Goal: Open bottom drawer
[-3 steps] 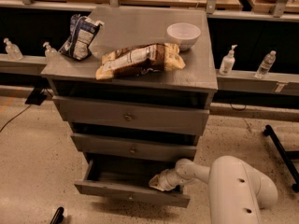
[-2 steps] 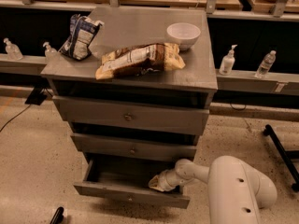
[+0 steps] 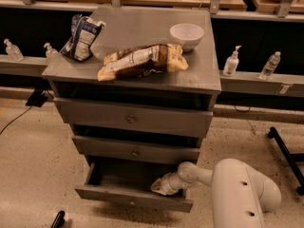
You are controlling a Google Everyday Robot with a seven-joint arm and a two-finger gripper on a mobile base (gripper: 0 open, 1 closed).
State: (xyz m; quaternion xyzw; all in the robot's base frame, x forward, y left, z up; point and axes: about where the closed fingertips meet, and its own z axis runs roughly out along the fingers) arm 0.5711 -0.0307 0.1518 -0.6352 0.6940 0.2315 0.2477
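The grey chest has three drawers. Its bottom drawer (image 3: pixel 130 195) stands pulled out, its dark inside showing, with a small round knob on its low front. The middle drawer (image 3: pixel 135 151) and the top drawer (image 3: pixel 130 118) sit pushed in above it. My white arm reaches in from the lower right, and the gripper (image 3: pixel 160 186) rests inside the bottom drawer at its right side, just behind the front panel.
On the chest top (image 3: pixel 204 70) lie a brown snack bag (image 3: pixel 142 61), a blue-white bag (image 3: pixel 81 37) and a white bowl (image 3: pixel 186 34). Small bottles (image 3: pixel 231 61) line the ledge behind. A black stand leg (image 3: pixel 285 151) lies at right on the speckled floor.
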